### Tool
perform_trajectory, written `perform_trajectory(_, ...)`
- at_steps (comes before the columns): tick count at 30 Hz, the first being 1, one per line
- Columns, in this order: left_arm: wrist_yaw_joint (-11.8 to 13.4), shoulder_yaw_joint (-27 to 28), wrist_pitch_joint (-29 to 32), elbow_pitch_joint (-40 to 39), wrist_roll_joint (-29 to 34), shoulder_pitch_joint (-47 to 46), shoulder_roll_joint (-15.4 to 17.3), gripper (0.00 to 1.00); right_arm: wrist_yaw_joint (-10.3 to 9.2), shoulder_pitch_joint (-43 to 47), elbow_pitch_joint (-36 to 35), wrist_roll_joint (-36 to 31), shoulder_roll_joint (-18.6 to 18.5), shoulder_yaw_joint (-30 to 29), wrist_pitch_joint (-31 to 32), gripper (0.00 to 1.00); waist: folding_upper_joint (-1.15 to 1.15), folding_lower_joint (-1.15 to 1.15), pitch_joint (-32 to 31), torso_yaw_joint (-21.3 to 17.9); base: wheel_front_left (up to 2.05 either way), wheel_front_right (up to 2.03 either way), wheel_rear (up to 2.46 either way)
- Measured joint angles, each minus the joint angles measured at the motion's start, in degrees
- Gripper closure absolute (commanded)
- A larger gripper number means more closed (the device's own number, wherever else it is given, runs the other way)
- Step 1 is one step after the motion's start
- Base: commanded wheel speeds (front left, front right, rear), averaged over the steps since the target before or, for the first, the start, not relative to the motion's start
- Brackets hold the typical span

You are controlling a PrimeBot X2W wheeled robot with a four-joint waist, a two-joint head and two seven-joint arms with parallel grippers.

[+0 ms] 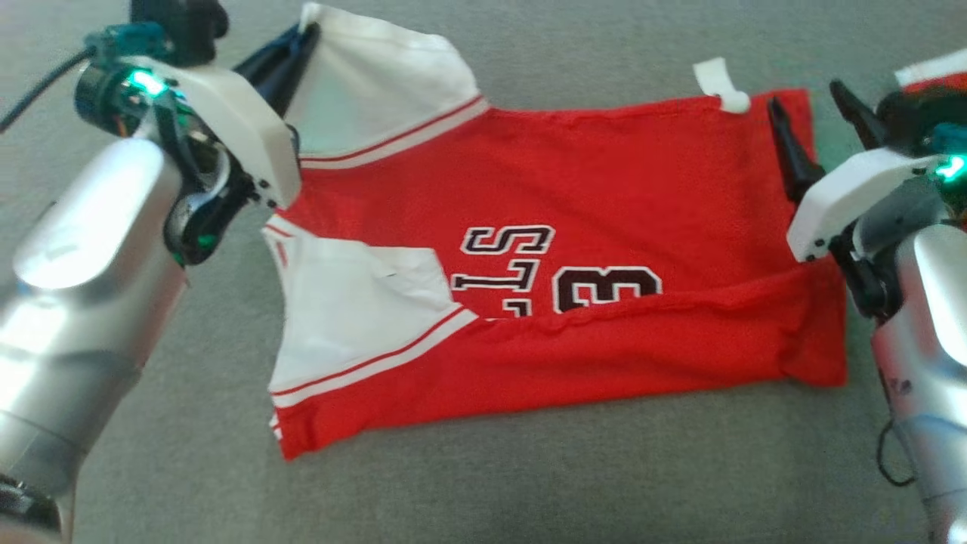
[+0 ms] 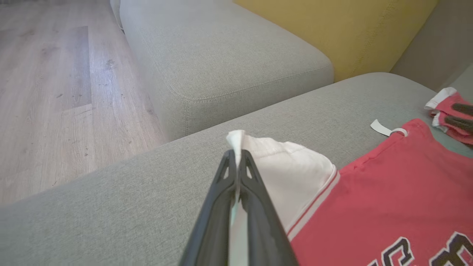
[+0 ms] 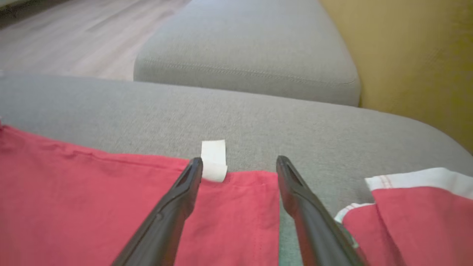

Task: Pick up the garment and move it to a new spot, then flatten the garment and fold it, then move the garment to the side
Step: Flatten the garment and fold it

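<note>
The garment lay on the sofa, white sleeve clamped in the left end effector; the right end effector, wide open and empty, needed to pinch the hem corner before both pulled taut.

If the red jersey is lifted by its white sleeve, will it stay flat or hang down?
Probably floppy: the jersey already lies in soft folds, so it should sag below the sleeve. Likely light, since the thin cloth bunches easily.
</note>
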Motion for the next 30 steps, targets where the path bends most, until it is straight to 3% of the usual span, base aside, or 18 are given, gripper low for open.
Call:
perform_trajectory(8, 0.37, -1.3, 0.0, -7.35, 0.01, 1.82, 0.52, 1.0, 0.0, -4.24, 9.98, 1.37, -5.32, 2.93, 2.7, 0.0, 0.0, 0.0, -0.26, 4.22, 0.0, 0.0, 0.0)
perform_trajectory(17, 1.8, -1.71, 0.64, -11.66, 0.0, 2.25, 1.38, 1.0, 0.0, -8.62, 20.15, -0.14, -6.16, 3.47, 4.31, 0.0, 0.0, 0.01, 1.65, 5.59, 0.0, 0.0, 0.0)
perform_trajectory(26, 2.37, -2.05, 1.35, -12.89, 0.0, 2.24, 1.57, 1.0, 0.0, -13.81, 25.86, -0.04, -6.33, 4.76, 3.7, 0.0, 0.0, 0.01, 3.14, 6.23, 0.0, 0.0, 0.0)
perform_trajectory(27, 2.44, -2.13, 1.36, -12.85, 0.0, 2.24, 1.58, 1.0, 0.0, -14.15, 26.25, -0.03, -6.33, 4.95, 3.54, 0.31, 0.0, 0.01, 3.17, 6.2, 0.0, 0.0, 0.0)
perform_trajectory(28, 2.54, -2.19, 1.36, -12.83, 0.0, 2.24, 1.59, 1.0, 0.0, -14.48, 26.79, 0.22, -6.31, 5.24, 3.2, 0.31, 0.0, 0.01, 3.18, 6.12, 0.0, 0.0, 0.0)
perform_trajectory(29, 2.54, -2.2, 1.36, -12.76, 0.0, 2.24, 1.62, 1.0, 0.0, -14.75, 27.17, 0.79, -6.24, 5.54, 3.02, 0.81, 0.0, 0.01, 3.18, 5.99, 0.0, 0.0, 0.0)
perform_trajectory(30, 2.54, -2.22, 1.36, -12.61, 0.0, 2.24, 1.65, 1.0, 0.0, -14.8, 27.43, 1.37, -6.14, 5.81, 2.43, 1.0, 0.0, 0.01, 3.15, 5.85, 0.0, 0.0, 0.0)
